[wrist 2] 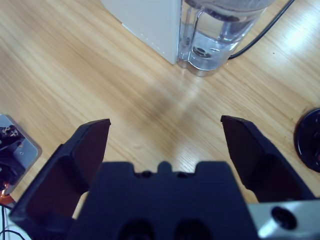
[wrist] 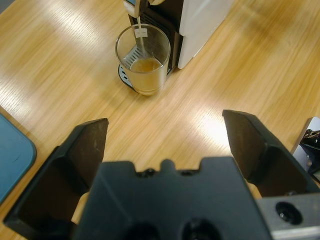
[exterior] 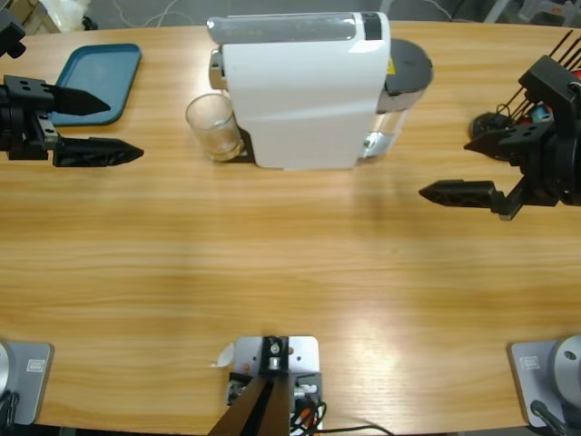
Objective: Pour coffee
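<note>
Glass [exterior: 214,126] upright on the drip grate of the machine [exterior: 304,86], at about 11 o'clock from table centre in the high view, touching or just beside the machine's front. Coffee [wrist: 145,66] inside: a shallow amber layer at the bottom, far below the rim. A thin stream seems to fall from the spout into the glass in the left wrist view; hard to be sure.

Left gripper [exterior: 91,127] at 9 o'clock, near the blue tray [exterior: 100,77], jaws spread wide, holding nothing, aimed toward the glass but well apart from it. Right gripper [exterior: 467,168] at 3 o'clock, also wide open and empty, facing the water tank [wrist 2: 215,45] end of the machine.

Possible trouble, as a judgement only:
- Taking the glass while the stream runs would spill coffee on the grate and table.
- Smooth round glass; jaws closing too high or off-centre could let it slip or tip.
- A sideways approach could knock the glass against the machine or push it off the grate.
- Tilting during the lift could slop the liquid, though the low level gives good margin.

Long axis of the glass vertical, mouth pointing up toward the spout. No handle, so no preferred side; free side faces 9 o'clock, toward the left gripper.
</note>
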Available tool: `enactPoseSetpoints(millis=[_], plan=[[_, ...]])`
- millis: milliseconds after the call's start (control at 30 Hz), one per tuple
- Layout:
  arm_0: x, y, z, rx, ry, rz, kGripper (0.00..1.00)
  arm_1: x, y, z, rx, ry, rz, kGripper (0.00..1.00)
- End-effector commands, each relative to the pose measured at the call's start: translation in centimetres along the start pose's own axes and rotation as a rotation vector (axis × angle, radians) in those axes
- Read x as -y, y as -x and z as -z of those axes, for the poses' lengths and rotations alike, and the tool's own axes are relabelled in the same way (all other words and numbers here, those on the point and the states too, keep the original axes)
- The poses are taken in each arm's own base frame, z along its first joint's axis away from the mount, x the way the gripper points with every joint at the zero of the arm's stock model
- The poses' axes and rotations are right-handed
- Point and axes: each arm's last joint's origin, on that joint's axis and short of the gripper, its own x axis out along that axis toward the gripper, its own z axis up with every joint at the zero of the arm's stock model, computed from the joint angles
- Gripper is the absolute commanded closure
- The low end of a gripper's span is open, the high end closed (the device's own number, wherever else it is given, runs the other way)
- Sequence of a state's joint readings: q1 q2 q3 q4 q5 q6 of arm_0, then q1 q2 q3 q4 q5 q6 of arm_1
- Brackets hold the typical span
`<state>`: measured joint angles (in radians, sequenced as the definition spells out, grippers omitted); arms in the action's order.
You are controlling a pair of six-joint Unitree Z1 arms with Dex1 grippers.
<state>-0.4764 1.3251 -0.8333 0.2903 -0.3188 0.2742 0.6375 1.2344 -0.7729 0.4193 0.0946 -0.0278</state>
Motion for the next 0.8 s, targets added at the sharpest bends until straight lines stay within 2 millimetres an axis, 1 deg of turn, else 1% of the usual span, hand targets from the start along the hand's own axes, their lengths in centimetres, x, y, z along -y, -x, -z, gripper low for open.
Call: enactPoseSetpoints(millis=[33,500,800], plan=[[-0.4,-0.3,0.4,-0.013,-0.002,-0.022,0.000,0.1,-0.9,0.9,-0.027,0.002,0.001,0.000],[-0.7,-1.4,0.6,-0.015,-0.031,-0.009,0.000,0.2,-1.0,0.8,-0.005,-0.004,0.003,0.000],[-0.7,-1.5,0.6,-0.012,-0.039,-0.009,0.000,0.2,-1.2,0.8,-0.013,-0.005,0.002,0.000]])
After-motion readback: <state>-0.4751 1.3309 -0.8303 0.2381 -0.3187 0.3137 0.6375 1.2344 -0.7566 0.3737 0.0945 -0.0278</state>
